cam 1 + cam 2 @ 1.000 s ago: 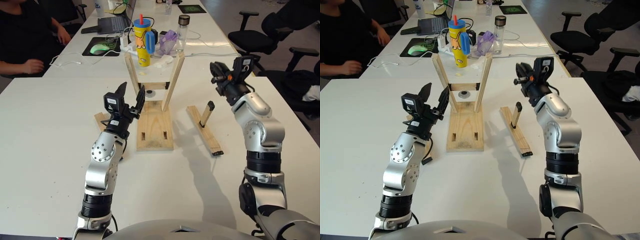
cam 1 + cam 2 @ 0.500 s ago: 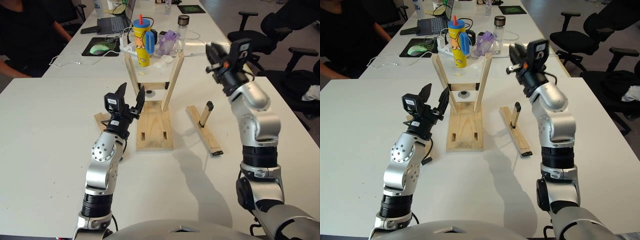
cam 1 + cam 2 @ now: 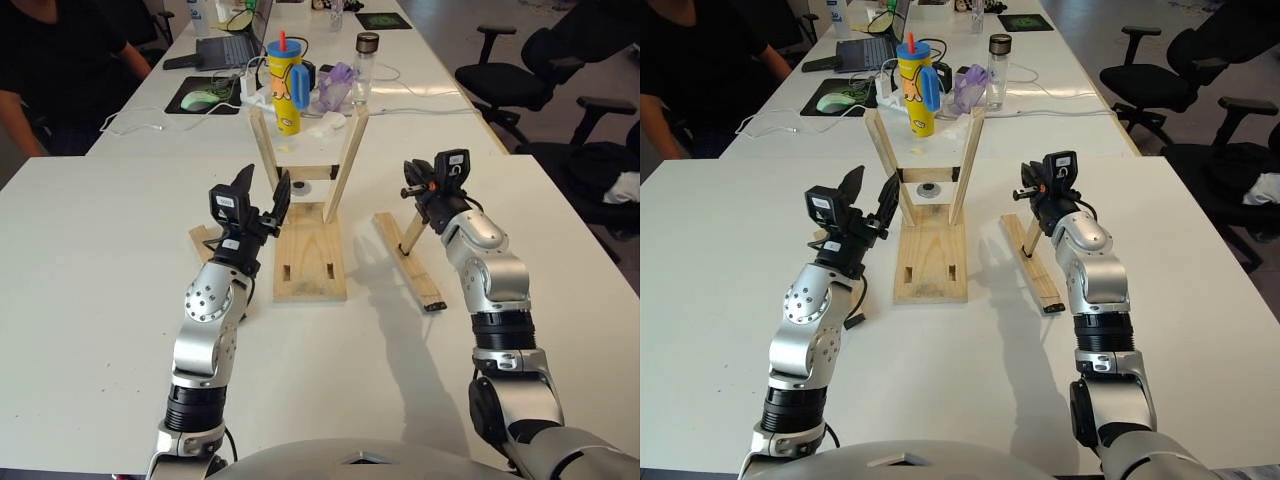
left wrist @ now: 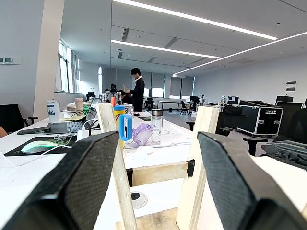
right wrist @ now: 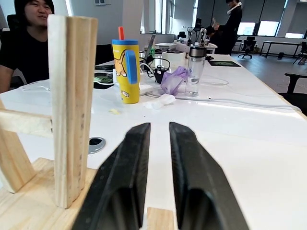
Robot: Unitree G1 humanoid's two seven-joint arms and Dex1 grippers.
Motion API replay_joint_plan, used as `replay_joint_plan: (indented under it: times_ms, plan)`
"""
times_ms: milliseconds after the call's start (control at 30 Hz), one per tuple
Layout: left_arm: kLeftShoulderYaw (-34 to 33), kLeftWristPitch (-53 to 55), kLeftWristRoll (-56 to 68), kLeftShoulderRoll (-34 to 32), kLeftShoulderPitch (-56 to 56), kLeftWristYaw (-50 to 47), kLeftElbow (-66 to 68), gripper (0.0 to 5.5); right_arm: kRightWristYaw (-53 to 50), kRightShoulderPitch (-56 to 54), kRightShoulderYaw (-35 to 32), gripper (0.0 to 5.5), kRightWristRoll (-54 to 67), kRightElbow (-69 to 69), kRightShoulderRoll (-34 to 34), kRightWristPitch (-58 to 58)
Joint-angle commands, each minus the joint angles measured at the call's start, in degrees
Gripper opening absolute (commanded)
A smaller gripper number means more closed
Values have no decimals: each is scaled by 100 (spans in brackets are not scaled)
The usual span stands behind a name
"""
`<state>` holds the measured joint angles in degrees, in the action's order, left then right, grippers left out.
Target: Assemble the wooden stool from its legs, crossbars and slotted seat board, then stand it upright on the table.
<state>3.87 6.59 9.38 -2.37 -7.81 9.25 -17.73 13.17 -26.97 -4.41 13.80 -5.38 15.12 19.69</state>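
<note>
One white tabletop [image 3: 90,300] in an open office carries one pale slotted wooden seat board [image 3: 310,262]. It lies flat, with two upright legs [image 3: 348,165] joined by one crossbar [image 3: 308,172]. A left loose wooden bar [image 3: 203,240] and a right loose wooden bar [image 3: 410,262] flank it. The left pincer [image 3: 265,185] gapes wide beside a leg. The right pincer [image 3: 410,188], narrowed to a slit, hovers above the right loose wooden bar.
</note>
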Motion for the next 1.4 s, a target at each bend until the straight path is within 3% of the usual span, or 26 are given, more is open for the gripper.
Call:
replay_joint_plan:
  times_ms: [33, 200, 300, 367, 500, 633, 767, 1200, 1300, 1400]
  plan:
    - [-14, -48, -53, 7, -15, -23, 67, 303, 66, -102, 66, 71, -285, 905, 234, -298]
    - [-3, -47, -275, -25, 62, -170, 105, 303, 600, -148, 407, 71, 79, 2216, 505, 683]
    - [85, 28, -645, -171, 18, -254, 203, 303, 1118, 1642, 792, 117, 676, 3350, 885, 1680]
    - [53, 44, -618, -176, 36, -227, 190, 303, 1333, 2597, 914, 149, 651, 3668, 1203, 1749]
    - [-88, 20, -220, -152, 203, -11, 164, 349, 1094, 3716, 430, 217, 646, 3465, 1112, 1944]
    - [-168, 97, -100, -182, 172, 54, 236, 409, 879, 3496, 159, 280, 540, 3245, 1085, 2041]
    - [-214, 152, -23, -289, 77, 218, 349, 424, 718, 3115, 164, 329, 319, 3019, 1172, 2144]
    - [-203, 299, 108, -408, -130, 555, 598, 424, 687, 2303, 701, 329, -91, 1589, 1087, 2722]
    - [-207, 313, 96, -423, -135, 581, 623, 424, 687, 2173, 561, 329, 17, 1410, 955, 2859]
    - [-216, 332, 63, -452, -150, 598, 644, 424, 598, 2151, 467, 293, 6, 1376, 931, 2915]
